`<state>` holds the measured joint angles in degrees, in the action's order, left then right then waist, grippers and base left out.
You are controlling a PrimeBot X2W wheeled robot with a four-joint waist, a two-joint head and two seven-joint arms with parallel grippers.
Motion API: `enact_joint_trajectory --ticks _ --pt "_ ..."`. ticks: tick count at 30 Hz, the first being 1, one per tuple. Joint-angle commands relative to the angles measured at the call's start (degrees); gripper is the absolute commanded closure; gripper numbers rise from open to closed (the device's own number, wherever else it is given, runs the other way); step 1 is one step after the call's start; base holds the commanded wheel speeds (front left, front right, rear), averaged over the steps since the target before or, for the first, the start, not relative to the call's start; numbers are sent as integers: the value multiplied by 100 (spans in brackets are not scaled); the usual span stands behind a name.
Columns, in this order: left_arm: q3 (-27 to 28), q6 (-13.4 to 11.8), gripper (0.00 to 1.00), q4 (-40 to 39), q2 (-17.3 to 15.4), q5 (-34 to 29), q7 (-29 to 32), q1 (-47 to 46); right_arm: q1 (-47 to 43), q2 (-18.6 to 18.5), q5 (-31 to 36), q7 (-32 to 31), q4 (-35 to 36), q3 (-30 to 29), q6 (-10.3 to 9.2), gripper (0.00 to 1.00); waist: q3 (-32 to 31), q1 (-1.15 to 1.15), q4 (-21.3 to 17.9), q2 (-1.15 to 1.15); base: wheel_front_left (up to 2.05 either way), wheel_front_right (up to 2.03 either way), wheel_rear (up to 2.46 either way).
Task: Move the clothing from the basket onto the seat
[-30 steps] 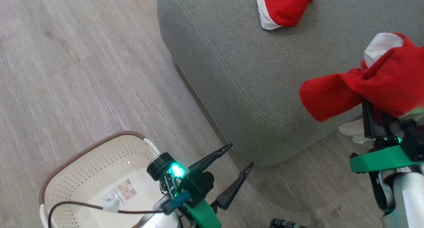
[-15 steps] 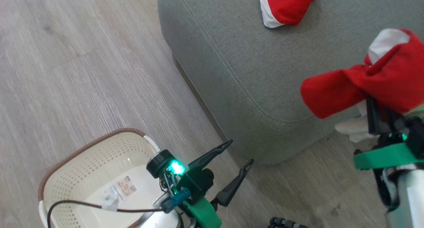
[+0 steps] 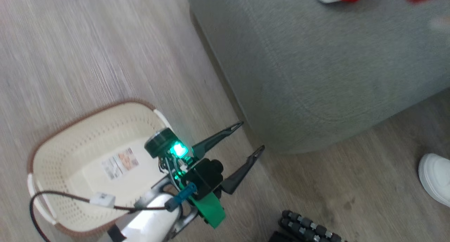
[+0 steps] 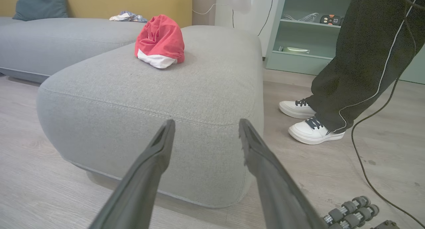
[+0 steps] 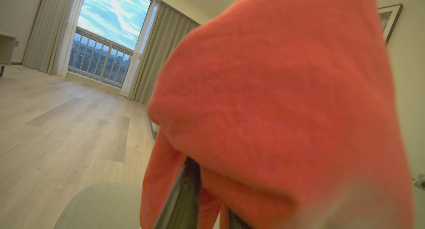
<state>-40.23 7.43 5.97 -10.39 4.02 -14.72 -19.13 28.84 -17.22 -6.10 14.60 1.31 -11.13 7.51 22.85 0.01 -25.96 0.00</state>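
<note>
**Now: red clothing (image 5: 282,99) pinched in the right gripper (image 5: 208,192)**

Draped thick over both dark fingers (image 5: 186,192), hiding their tips. Fingers almost closed, squeezing the soft cloth between them. Up in the air, hanging down on both sides, with a pale rounded cushion edge low under it in the right wrist view. Behind it, wood floor, long curtains and a big window (image 5: 109,19).

Other red clothing (image 4: 160,39) bunched in a small heap with a white band. Lying on top of the seat (image 4: 149,89), well back from the near corner and closer to the far edge. Blurry red and white at the top of the head view.

Big grey-green seat, with a pale stitched line running round its rounded corner.

Basket (image 3: 70,143) down on the wood floor (image 3: 88,59), near the seat's near corner but not touching it. Cream walls full of little holes, brown rim, white handles. Paper sticker (image 3: 119,163) flat on the bare bottom.

Left gripper (image 3: 251,135) hanging over the floor between basket and seat. Fingers spread wide apart, holding nothing, tips pointing at the seat's near side.

Past the seat's right side, a person (image 4: 365,56) standing on the floor in dark trousers and white shoes (image 4: 315,132). Thin black cable (image 4: 382,122) trailing over the floor by the shoes. Long grey sofa (image 4: 49,36) behind the seat.
</note>
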Motion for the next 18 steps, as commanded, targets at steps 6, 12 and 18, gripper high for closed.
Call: enact_joint_trajectory --ticks 6,12,18 --pt "42 6 0 -334 -304 -74 -28 -506 1180 -641 -217 40 -237 -183 -2 100 1033 -1 434 0 0 0 0" --pt "-30 6 0 -423 -500 -176 -28 -744 2040 -973 -335 40 -917 -318 -2 100 1570 -1 631 0 0 0 0" --pt "-166 5 0 -502 -609 -227 -28 -890 2722 -1179 -417 40 -1975 -580 -2 100 1866 -1 849 0 0 0 0"
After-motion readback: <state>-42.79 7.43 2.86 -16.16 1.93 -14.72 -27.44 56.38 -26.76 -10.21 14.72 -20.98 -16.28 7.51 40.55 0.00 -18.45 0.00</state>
